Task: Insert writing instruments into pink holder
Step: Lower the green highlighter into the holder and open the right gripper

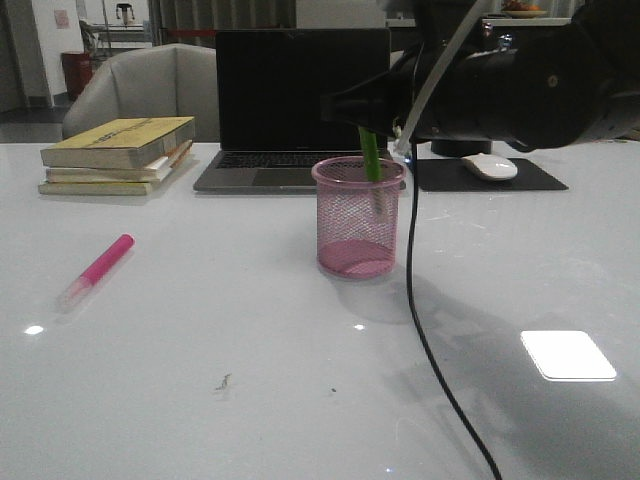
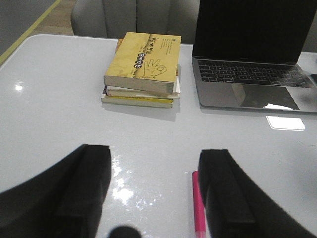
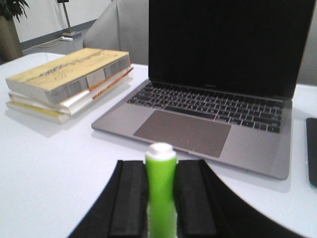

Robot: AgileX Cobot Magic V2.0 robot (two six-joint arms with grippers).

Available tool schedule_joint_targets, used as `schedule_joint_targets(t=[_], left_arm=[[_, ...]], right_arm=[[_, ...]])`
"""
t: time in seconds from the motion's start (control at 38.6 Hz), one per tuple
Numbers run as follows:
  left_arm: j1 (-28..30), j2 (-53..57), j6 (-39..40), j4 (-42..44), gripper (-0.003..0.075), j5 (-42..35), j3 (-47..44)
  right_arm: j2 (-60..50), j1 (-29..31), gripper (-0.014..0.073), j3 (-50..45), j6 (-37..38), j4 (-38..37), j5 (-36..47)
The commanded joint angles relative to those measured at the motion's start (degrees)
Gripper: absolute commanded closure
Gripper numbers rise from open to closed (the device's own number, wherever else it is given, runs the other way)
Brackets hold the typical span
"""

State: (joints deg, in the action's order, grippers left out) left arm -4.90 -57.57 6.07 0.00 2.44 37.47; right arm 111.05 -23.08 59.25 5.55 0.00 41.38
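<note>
Lowering lime green highlighter (image 1: 371, 158), pinched in right pincer (image 3: 161, 208), into pink mesh holder (image 1: 359, 217); next: release, then fetch magenta highlighter (image 1: 97, 270) beside spread left pincer (image 2: 156, 193).

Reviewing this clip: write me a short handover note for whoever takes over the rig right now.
Right end effector: shut on the green highlighter, held above the pink holder with the marker's lower end already inside the cup, not yet released.
Left end effector: open and holding nothing, hovering over the table with the pink highlighter just beside one finger.
Pink highlighter lies flat on the table, to the robot's left of the holder in the front view.
Done: green marker picked and partly lowered in.
Left: release the green marker, then pick up the pink one and insert it.
</note>
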Motion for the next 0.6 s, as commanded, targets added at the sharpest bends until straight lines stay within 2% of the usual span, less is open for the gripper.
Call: schedule_joint_targets(t=[0.0, 0.1, 0.21, 0.23, 0.34, 0.47, 0.57], left_arm=[[-0.2, 0.6, 0.4, -0.4, 0.0264, -5.2, 2.2], [-0.2, 0.6, 0.4, -0.4, 0.0264, -5.2, 2.2], [-0.2, 0.6, 0.4, -0.4, 0.0264, -5.6, 2.2], [-0.2, 0.6, 0.4, -0.4, 0.0264, -6.0, 2.2], [-0.2, 0.6, 0.4, -0.4, 0.0264, -7.0, 2.2], [-0.2, 0.6, 0.4, -0.4, 0.0264, -7.0, 2.2], [-0.2, 0.6, 0.4, -0.4, 0.0264, -7.0, 2.2]], right_arm=[[-2.8, 0.0, 0.0533, 1.2, 0.1, -0.8, 6.1], [-3.0, 0.0, 0.0459, 1.2, 0.1, -0.8, 6.1], [-3.2, 0.0, 0.0260, 1.2, 0.1, -0.8, 6.1], [-3.5, 0.0, 0.0233, 1.2, 0.1, -0.8, 6.0], [-7.0, 0.0, 0.0223, 1.2, 0.1, -0.8, 2.0], [-16.3, 0.7, 0.0223, 1.4, -0.2, -0.8, -16.8], [-24.2, 1.9, 0.0223, 1.4, -1.0, -1.1, -26.8]])
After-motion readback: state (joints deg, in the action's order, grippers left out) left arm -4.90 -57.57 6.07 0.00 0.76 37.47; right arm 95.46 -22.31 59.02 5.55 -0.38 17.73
